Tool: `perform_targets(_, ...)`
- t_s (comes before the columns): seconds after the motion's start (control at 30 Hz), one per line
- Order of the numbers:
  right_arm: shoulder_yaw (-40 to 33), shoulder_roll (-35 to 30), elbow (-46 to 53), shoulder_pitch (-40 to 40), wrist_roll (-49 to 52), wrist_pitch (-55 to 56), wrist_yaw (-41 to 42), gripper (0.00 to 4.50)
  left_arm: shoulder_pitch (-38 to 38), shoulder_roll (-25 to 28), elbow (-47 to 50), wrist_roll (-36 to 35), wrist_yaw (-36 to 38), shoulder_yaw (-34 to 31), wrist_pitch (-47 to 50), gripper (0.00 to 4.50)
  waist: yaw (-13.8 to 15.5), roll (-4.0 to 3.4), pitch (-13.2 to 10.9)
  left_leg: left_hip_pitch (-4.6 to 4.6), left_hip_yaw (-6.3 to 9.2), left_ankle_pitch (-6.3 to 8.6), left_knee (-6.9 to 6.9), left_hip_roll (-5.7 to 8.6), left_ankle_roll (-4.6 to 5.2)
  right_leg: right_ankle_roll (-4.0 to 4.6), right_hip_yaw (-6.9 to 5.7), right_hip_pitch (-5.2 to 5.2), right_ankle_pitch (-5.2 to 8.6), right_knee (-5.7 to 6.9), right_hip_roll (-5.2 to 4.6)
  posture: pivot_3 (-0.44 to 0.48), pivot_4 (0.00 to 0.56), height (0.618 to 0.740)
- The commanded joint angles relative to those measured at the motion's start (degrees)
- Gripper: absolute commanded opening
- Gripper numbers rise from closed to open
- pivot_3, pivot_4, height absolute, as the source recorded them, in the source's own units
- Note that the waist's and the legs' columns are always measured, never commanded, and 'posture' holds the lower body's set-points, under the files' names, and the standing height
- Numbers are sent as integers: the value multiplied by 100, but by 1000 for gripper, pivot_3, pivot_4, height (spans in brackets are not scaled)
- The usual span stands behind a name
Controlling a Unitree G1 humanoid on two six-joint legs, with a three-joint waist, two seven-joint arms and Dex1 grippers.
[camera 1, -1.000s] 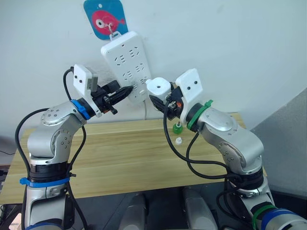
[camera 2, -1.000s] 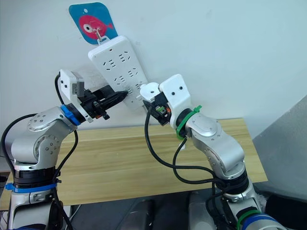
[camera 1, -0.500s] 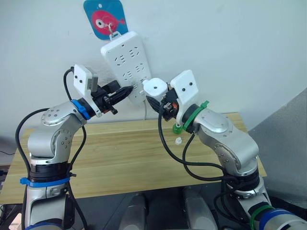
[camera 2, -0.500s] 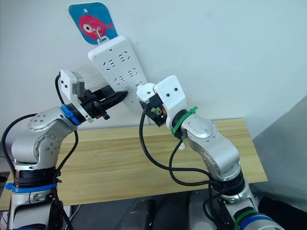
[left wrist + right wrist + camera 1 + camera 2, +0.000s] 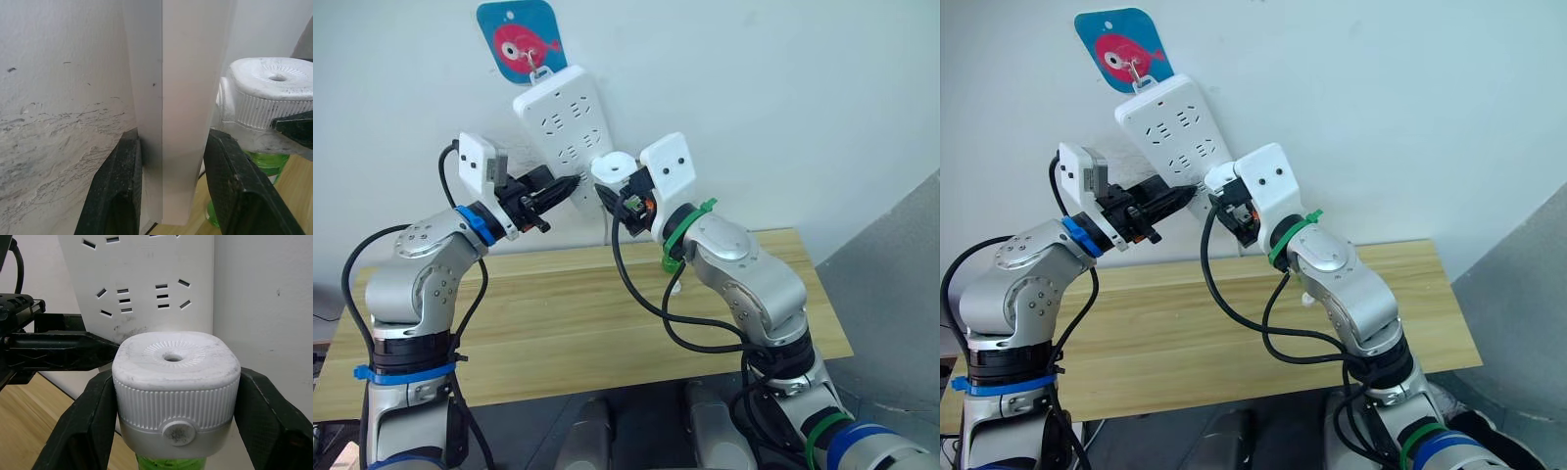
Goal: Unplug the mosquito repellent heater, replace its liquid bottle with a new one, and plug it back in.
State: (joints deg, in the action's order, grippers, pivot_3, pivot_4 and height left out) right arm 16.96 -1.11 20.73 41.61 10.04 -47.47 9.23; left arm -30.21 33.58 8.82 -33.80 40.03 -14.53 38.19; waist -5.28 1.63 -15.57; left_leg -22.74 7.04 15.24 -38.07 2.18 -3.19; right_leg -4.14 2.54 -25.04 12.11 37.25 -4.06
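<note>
While the left fingers (image 5: 122, 191) pinch the power strip (image 5: 560, 117) on the white wall (image 5: 783, 98), the right fingers (image 5: 88, 426) apparently clamp the mosquito repellent heater (image 5: 175, 382).

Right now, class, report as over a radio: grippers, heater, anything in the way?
Left gripper clamps power strip edge. Right gripper shut on mosquito repellent heater, green bottle fitted, held beside strip's lower sockets. Nothing blocking.
</note>
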Motion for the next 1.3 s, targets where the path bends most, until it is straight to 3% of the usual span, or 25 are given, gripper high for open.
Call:
perform_targets(0.03, 119, 180, -476, 142, -158, 400, 57, 2991, 52, -109, 411, -304, 158, 339, 259, 1441, -16, 0, 3, 1, 0, 0, 0, 0, 0, 0, 0, 0, 0, 1, 0, -120, 246, 740)
perform_targets(0.23, -163, 79, -505, 266, -122, 547, 249, 2991, 139, 25, 254, 31, 217, 354, -27, 1440, -38, 1, 10, 3, 0, -3, 0, -1, -4, 1, 1, 0, -1, 5, 1, -117, 245, 740)
perform_targets(0.4, -313, -227, 184, 76, -69, 239, 406, 4500, 83, 126, -162, 484, 183, 383, -583, 1425, 52, 2, 11, -11, 15, -3, 2, 2, -6, 1, -8, -1, -1, -7, 1, -114, 245, 740)
perform_targets(0.6, -365, -588, 1158, -188, 246, -417, 637, 4500, 36, 193, -580, 853, 73, 377, -1264, 1423, 59, 4, 12, -21, 5, -1, 5, 10, -4, 2, -7, -5, -1, -31, -12, -113, 245, 740)
perform_targets(0.87, -382, -880, 1793, -519, 874, -697, 1098, 4500, 538, 644, -525, 1043, 108, 8, -1627, 3924, 13, 3, 11, -20, 4, -2, 16, -3, -4, 2, -9, -23, 0, -18, 3, -87, 252, 740)
perform_targets(0.97, -273, -950, 1751, -571, 927, -517, 1247, 4500, 1049, 861, -213, 995, 171, -268, -1661, 3924, 9, 2, 10, -23, -3, -1, 21, -2, -3, 3, -4, -30, 0, -26, -1, -71, 254, 740)
perform_targets(1.07, -103, -975, 1565, -570, 945, -208, 1476, 3913, 1669, 902, 197, 946, 14, -777, -1665, 3963, 28, 2, 10, -21, -2, 0, 20, -5, -3, 2, -7, -28, 0, -25, -1, -51, 256, 740)
perform_targets(1.3, 473, -968, 929, -555, 694, 491, 1788, 1268, 3602, 364, 2322, 579, -337, -1502, -1469, 3963, 79, 2, 10, -20, -3, 0, 21, -11, -4, 3, -9, -22, 0, -29, -3, -20, 257, 740)
